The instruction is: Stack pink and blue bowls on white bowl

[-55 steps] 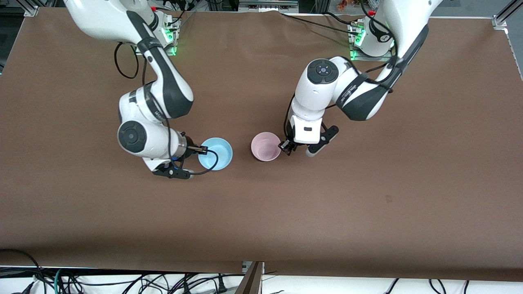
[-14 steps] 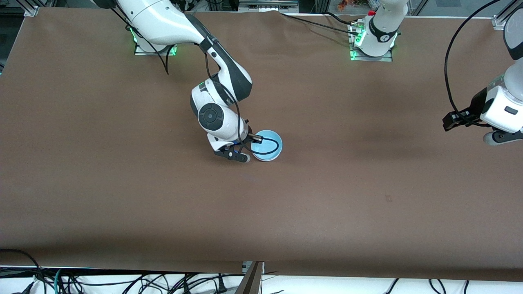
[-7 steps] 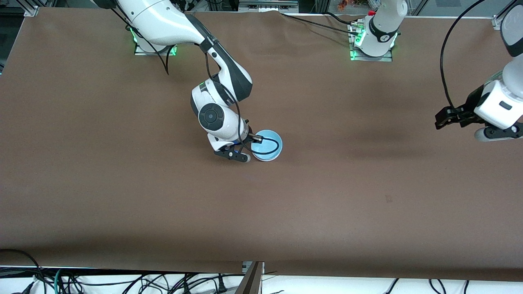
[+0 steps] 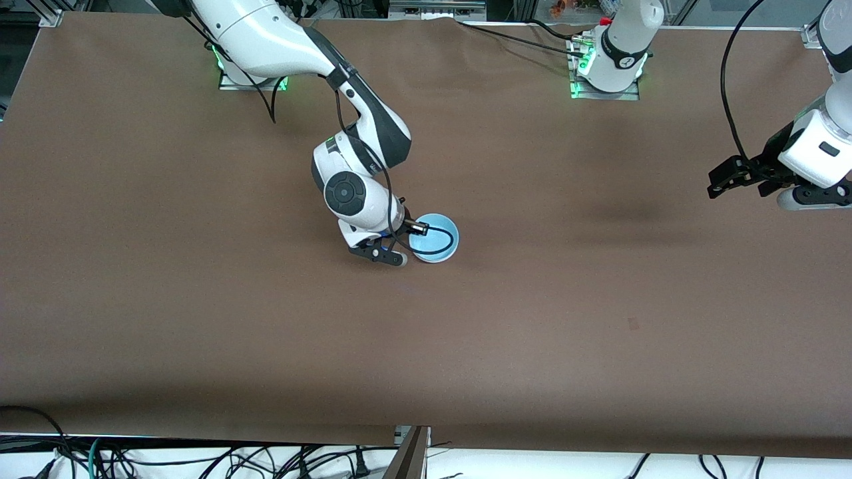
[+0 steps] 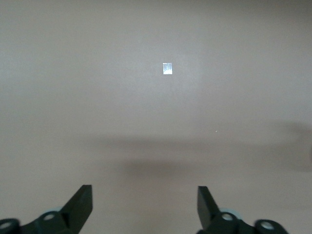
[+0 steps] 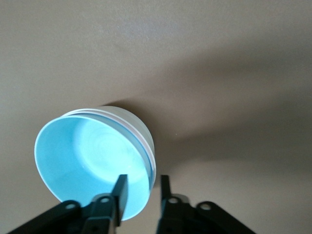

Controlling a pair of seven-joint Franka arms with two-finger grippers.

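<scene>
The blue bowl [image 6: 92, 161] is seen nested atop the pink and white bowl [image 6: 129, 117], its rim straddled by the right end effector [image 6: 141, 195], whose grip has just been loosened; the left end effector [image 5: 145, 202], spread and empty, has been withdrawn over bare tabletop [image 4: 599, 319]

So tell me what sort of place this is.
Most likely a robotics lab bench: two white robot arms, the right arm and the left arm, bolted along a brown-covered table, loose cables at its edge, and aluminium framing at a corner.
</scene>
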